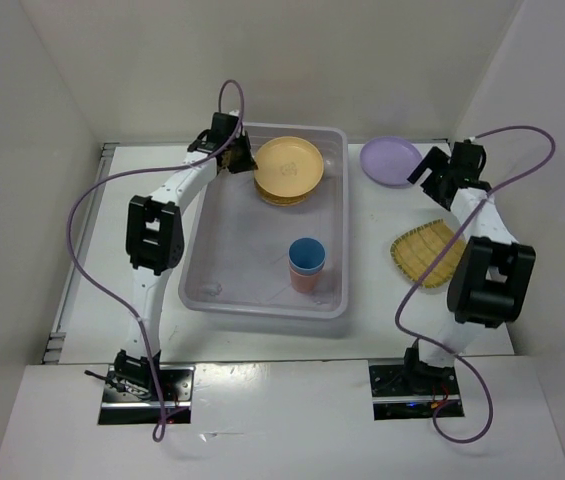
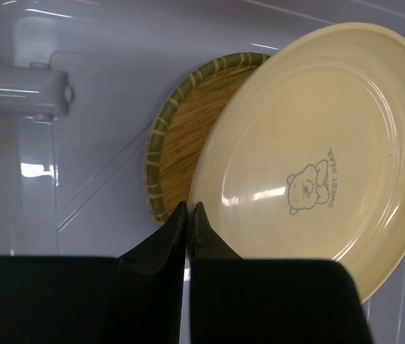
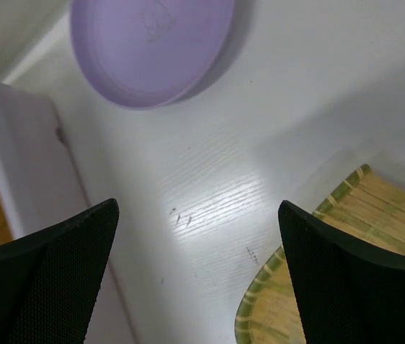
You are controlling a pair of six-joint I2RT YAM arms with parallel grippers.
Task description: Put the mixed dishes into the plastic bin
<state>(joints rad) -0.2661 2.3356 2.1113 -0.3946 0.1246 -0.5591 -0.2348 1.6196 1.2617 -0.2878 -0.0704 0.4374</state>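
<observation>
A white table (image 1: 362, 330) boxed in by plain white walls (image 1: 362, 60) carries the plastic bin (image 1: 344, 220), which sits at the centre, between the two arms. Inside, a tan plate (image 1: 288, 168) with a cartoon bear on it is held by the left gripper at the far end, overlapping a green-rimmed woven plate (image 2: 180, 143). Toward the near right corner, a blue cup (image 1: 306, 254) is nested in a pink cup (image 1: 300, 280).

Two dishes lie outside on the table to the right: the lavender plate (image 1: 390, 160) just beyond the bin's far corner, and a yellow woven plate (image 1: 427, 250) nearer the arms.

The left gripper (image 2: 189, 211) hangs at the bin's far left end, its fingers pressed together on the tan plate's rim. The right gripper (image 3: 195, 215) is spread wide and empty over bare table between the two loose plates.

The job looks mostly done, with those two plates to go. Both lie flat, so a finger has to slip under a thin rim. A shallow bite could let a plate slide away or drop on the lift. A low carry could also clip the bin's wall, and the right arm hangs over part of the woven plate.
</observation>
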